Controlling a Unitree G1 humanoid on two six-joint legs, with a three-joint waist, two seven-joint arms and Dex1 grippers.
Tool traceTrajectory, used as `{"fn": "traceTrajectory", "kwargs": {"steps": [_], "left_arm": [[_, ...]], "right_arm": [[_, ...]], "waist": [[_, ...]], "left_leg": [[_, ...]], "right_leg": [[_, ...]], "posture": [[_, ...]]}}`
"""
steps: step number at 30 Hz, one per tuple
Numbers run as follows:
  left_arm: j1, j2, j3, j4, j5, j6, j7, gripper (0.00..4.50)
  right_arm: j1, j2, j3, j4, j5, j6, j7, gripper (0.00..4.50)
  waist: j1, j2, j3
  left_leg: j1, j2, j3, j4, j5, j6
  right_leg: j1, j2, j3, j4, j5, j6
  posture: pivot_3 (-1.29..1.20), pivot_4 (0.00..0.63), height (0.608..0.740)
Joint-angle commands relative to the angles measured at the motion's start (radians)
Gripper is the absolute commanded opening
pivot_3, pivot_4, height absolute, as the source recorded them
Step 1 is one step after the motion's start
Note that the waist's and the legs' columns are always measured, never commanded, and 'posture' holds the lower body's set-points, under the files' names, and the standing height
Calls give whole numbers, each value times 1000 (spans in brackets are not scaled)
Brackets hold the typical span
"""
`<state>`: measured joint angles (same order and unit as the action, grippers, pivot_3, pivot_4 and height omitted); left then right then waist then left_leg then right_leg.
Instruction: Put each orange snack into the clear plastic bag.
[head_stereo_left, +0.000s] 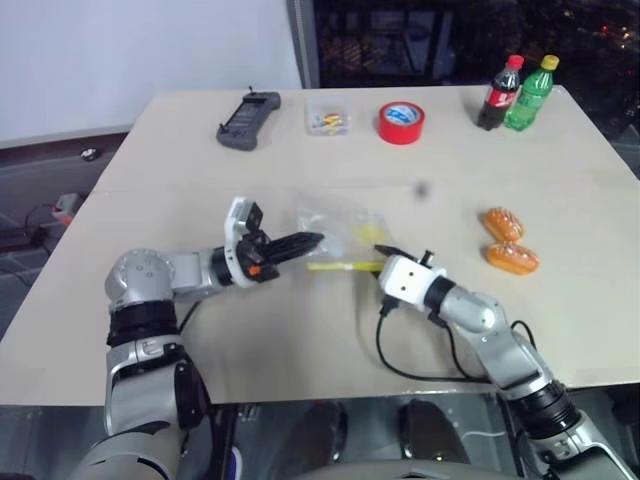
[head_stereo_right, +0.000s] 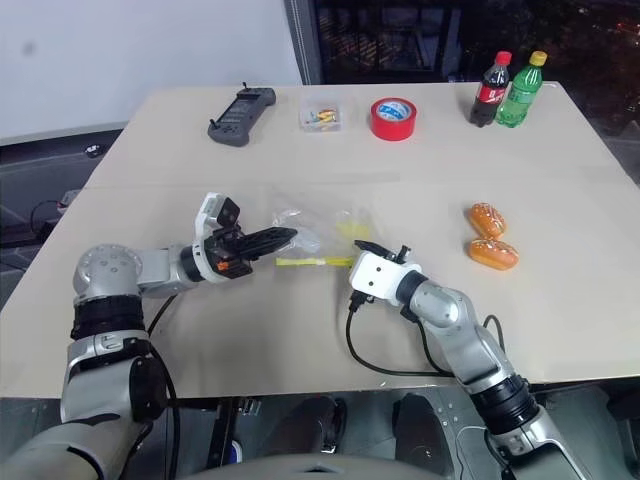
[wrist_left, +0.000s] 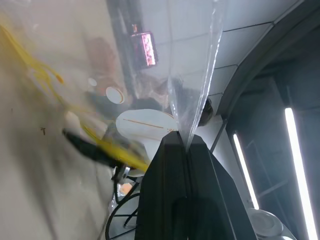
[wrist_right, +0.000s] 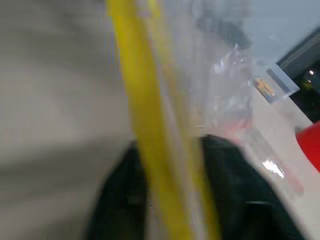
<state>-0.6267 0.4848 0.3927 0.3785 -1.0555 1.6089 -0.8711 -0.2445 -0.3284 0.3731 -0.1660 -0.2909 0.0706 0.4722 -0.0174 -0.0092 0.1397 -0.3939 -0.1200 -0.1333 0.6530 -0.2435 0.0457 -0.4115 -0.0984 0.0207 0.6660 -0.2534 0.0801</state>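
Observation:
The clear plastic bag (head_stereo_left: 345, 230) hangs just above the middle of the table, stretched between my two grippers. My left gripper (head_stereo_left: 314, 240) is shut on the bag's left edge; in the left wrist view its fingers (wrist_left: 170, 165) pinch the film (wrist_left: 192, 75). My right gripper (head_stereo_left: 378, 251) is closing on the bag's near side. In the right wrist view the yellow seal strip (wrist_right: 145, 125) runs between its two black fingers (wrist_right: 125, 200), which close on it. Two orange snacks (head_stereo_left: 503, 223) (head_stereo_left: 512, 258) lie side by side on the table to the right of the bag, apart from both grippers.
Along the table's far side stand a black controller (head_stereo_left: 248, 122), a small clear box (head_stereo_left: 327, 120) of colourful bits, a red tape roll (head_stereo_left: 401, 122) and two bottles (head_stereo_left: 500, 93) (head_stereo_left: 530, 92). A black cable (head_stereo_left: 400, 365) loops on the table under my right arm.

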Motion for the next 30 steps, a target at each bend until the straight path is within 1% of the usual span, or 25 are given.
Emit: {"fn": "traceTrajectory", "kwargs": {"steps": [1, 4, 5, 6, 7, 8, 9, 11, 12, 15, 16, 19, 20, 22, 25, 30], "left_arm": [[-4, 15, 49, -41, -62, 6, 45, 0], [6, 11, 67, -89, -53, -27, 72, 0], [17, 11, 66, -120, -34, -66, 88, 0], [40, 15, 47, -181, 12, -151, 98, 0], [58, 21, 34, -233, 37, -201, 109, 0], [84, 41, 5, -309, 64, -251, 103, 528], [103, 57, -20, -363, 87, -290, 98, 759], [151, 110, -109, -487, 177, -418, 63, 1648], [176, 133, -149, -543, 232, -495, 56, 2195], [301, 243, -308, -756, 515, -851, 43, 3582], [331, 268, -352, -799, 599, -955, 47, 4073], [368, 290, -465, -888, 821, -1190, 115, 4073], [358, 284, -489, -896, 868, -1233, 134, 4073], [318, 258, -528, -889, 974, -1287, 205, 4073], [285, 229, -575, -892, 1097, -1341, 272, 4073], [233, 185, -640, -845, 1268, -1401, 340, 4073]], "right_arm": [[-28, 6, -62, -20, 29, 22, -14, 42], [-47, -8, -92, -33, 44, 39, -1, 42], [-65, -21, -107, -38, 48, 58, 11, 42], [-86, -33, -124, -40, 53, 79, 23, 42], [-111, -48, -137, -37, 56, 100, 35, 42], [-142, -65, -147, -28, 57, 123, 51, 0], [-170, -80, -153, -17, 58, 141, 64, 0], [-226, -99, -164, 10, 64, 178, 85, 0], [-254, -105, -168, 26, 68, 196, 95, 0], [-339, -119, -160, 75, 67, 252, 132, 0], [-356, -123, -155, 90, 64, 262, 141, 0], [-416, -118, -133, 135, 54, 304, 159, 0], [-432, -114, -128, 144, 53, 316, 162, 0], [-456, -104, -118, 156, 50, 341, 165, 0], [-486, -88, -103, 166, 46, 374, 163, 0], [-514, -47, -80, 163, 43, 427, 159, 0]], "waist": [[1, 0, 0], [1, 0, 0], [1, 0, 0], [-1, 0, 0], [-1, 0, 0], [-3, 0, 0], [-2, 0, 1], [-3, 0, 1], [-1, 0, 1], [-1, 1, 1], [0, 1, 1], [8, 1, 2], [11, 1, 3], [11, 2, 3], [7, 2, 3], [2, 2, 3]], "left_leg": [[0, 0, 0, 0, 0, 0], [0, 0, 0, 0, 0, 0], [0, 0, 0, 0, 0, 0], [0, 0, 0, 0, 0, 0], [0, 0, 1, 0, 0, 0], [0, 0, 1, 0, 0, 0], [0, 0, 1, 0, 0, 0], [0, 1, 2, -1, 0, 0], [0, 1, 2, -2, 0, 0], [0, 1, 2, -4, 0, 0], [0, 1, 3, -5, 0, 0], [-1, 1, 4, -6, 0, 0], [-2, 1, 4, -6, 0, 0], [-3, 1, 3, -6, 0, 0], [-3, 1, 3, -6, 0, 0], [-4, 1, 4, -6, 0, 0]], "right_leg": [[0, 0, 0, 0, 0, 0], [0, 0, 0, 0, 0, 0], [0, 0, 0, 0, 0, 0], [0, 0, 0, 0, 0, 0], [0, 0, 1, 0, 0, 0], [0, -1, 1, 0, 0, 0], [0, -3, 2, 0, 1, -1], [0, -4, 2, -1, 1, -1], [0, -4, 3, -1, 1, -2], [0, -5, 5, -3, 1, -2], [0, -5, 6, -4, 1, -2], [-1, -5, 6, -6, 1, -3], [-1, -5, 5, -6, 1, -3], [-2, -5, 5, -6, 2, -3], [-2, -5, 4, -6, 2, -3], [-4, -3, 2, -5, 2, -2]], "posture": [[0, 150, 740], [0, 150, 740], [0, 150, 740], [0, 150, 740], [0, 150, 740], [0, 150, 740], [0, 150, 740], [0, 150, 740], [0, 150, 740], [0, 150, 740], [0, 150, 740], [0, 150, 740], [0, 150, 740], [0, 150, 740], [0, 150, 740], [0, 150, 740]]}}
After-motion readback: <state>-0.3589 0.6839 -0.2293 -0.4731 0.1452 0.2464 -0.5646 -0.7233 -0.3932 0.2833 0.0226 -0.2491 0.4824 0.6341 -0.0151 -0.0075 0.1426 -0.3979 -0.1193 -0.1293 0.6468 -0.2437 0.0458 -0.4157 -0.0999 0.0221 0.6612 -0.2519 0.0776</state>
